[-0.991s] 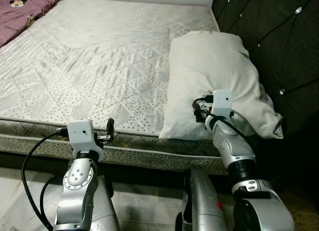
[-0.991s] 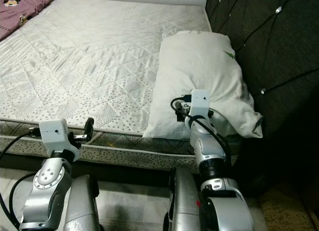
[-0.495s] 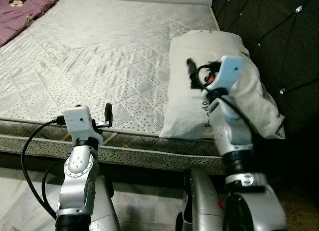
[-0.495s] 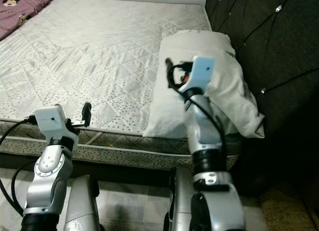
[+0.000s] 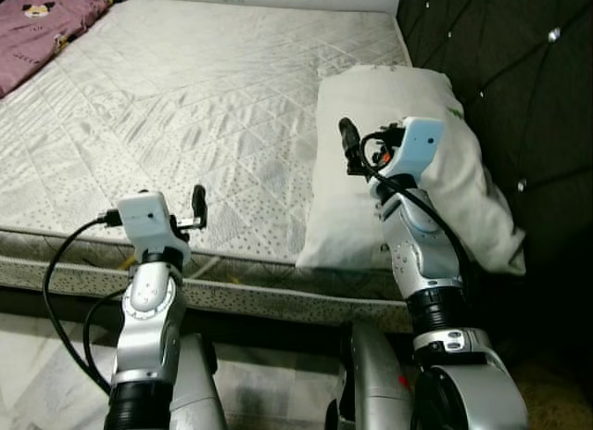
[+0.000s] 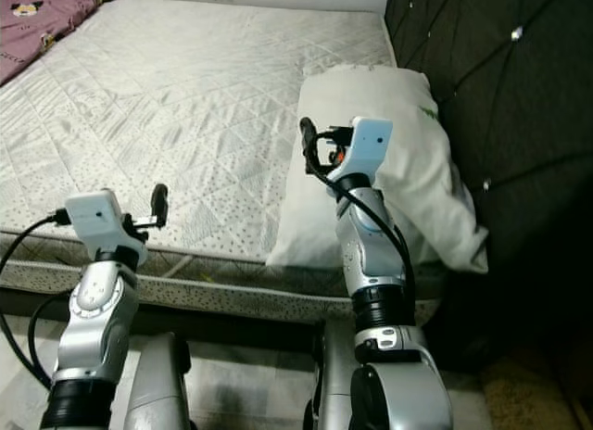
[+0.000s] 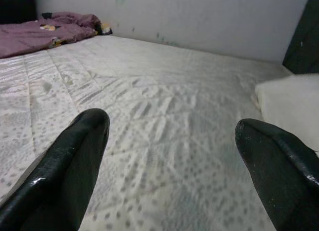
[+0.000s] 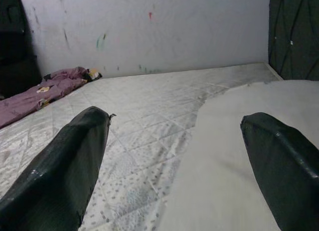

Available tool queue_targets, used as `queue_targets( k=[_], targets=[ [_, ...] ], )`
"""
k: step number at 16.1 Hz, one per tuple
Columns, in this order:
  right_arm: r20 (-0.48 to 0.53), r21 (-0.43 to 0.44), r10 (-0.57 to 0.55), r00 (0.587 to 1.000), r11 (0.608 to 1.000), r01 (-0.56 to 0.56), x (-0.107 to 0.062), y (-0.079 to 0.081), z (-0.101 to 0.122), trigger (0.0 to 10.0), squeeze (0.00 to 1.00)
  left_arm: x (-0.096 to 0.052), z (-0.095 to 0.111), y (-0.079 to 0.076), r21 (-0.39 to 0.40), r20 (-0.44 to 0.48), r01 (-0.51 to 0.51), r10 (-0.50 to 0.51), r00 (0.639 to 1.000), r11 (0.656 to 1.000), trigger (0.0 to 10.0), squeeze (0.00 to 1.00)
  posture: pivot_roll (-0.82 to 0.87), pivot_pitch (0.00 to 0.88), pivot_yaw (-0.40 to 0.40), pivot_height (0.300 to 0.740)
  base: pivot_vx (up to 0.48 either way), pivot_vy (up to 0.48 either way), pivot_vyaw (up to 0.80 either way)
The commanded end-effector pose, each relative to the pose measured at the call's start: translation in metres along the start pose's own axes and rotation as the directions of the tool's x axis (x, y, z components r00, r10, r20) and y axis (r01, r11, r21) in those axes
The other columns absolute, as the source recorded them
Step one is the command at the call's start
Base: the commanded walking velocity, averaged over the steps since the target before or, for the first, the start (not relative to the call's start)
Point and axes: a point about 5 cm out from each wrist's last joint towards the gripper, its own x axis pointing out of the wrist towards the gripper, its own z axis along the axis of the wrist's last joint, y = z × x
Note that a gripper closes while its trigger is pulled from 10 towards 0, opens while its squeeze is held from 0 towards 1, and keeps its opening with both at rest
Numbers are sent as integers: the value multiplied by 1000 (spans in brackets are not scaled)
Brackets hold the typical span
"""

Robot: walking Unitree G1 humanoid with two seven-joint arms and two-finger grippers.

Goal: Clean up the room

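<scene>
At the far left corner of the bed a purple blanket is lying bunched against the wall, well apart from everything else. The left end effector is hovering over the near edge of the bare quilted mattress, its fingers spread wide and holding nothing. To the right, the right end effector is hanging raised over the near part of the white pillow, likewise released and empty. The pillow is sitting beside the dark tufted headboard, its near corner drooping over the mattress edge. The step in hand is probably straightening the bedding. Next, the right end effector would likely need to be coming down and pinching the pillow's edge, or the robot turning toward the blanket.
</scene>
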Motion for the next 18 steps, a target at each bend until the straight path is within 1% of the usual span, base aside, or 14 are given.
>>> queue_targets(
  k=[1,4,5,6,7,8,10,11,14,17,18],
  targets=[
    [7,-5,-1,1000,1000,1,-1,0,1,10000,0,3,2,-1,-17,2,-10,10,1000,1000,10000,0,-7,0,-35,614,0,0,0],
    [9,-10,-9,1000,1000,9,-4,-3,0,10000,0,4,4,-2,-16,10,1,-1,1000,1000,10000,0,-11,0,-30,639,0,0,0],
    [-3,-23,-21,1000,1000,21,-6,-6,-2,10000,0,1,-1,-1,10,2,15,-15,1000,1000,10000,0,-18,0,-22,648,0,0,0],
    [1,-28,-24,1000,999,24,-9,-7,-3,10000,0,-1,-3,0,8,-8,16,-16,1000,1000,10000,0,-20,0,-16,648,0,0,0],
    [0,-37,-26,1000,999,26,-10,-9,-5,10000,0,-1,-4,0,7,-12,16,-15,1000,1000,10000,0,-21,0,-15,648,0,0,0],
    [-9,-87,-42,999,995,41,-17,-15,-10,10000,0,-2,-5,0,16,-10,20,-20,1000,1000,10000,0,-22,0,-8,648,0,0,0],
    [-8,-85,-58,998,995,58,-21,-18,-12,10000,0,-3,-6,-1,18,-19,30,-30,999,999,10000,0,-22,0,-5,662,0,0,0],
    [-21,-101,-73,997,992,70,-22,-19,-14,10000,0,-4,-7,-1,19,-25,35,-34,999,999,10000,0,-22,0,-5,672,0,0,0],
    [-32,-79,-80,996,994,77,-26,-20,-17,10000,0,-10,-9,-1,20,-36,35,-34,999,999,10000,0,-17,0,-7,707,0,0,0],
    [-37,-80,-91,995,993,88,-28,-21,-19,10000,0,-12,-12,-1,21,-48,41,-40,998,999,10000,0,-17,0,-4,740,0,0,0],
    [-38,-81,-93,995,993,90,-29,-22,-19,10000,0,-12,-12,-1,23,-51,43,-42,998,999,10000,0,-17,0,-3,740,0,0,0]
  ],
)
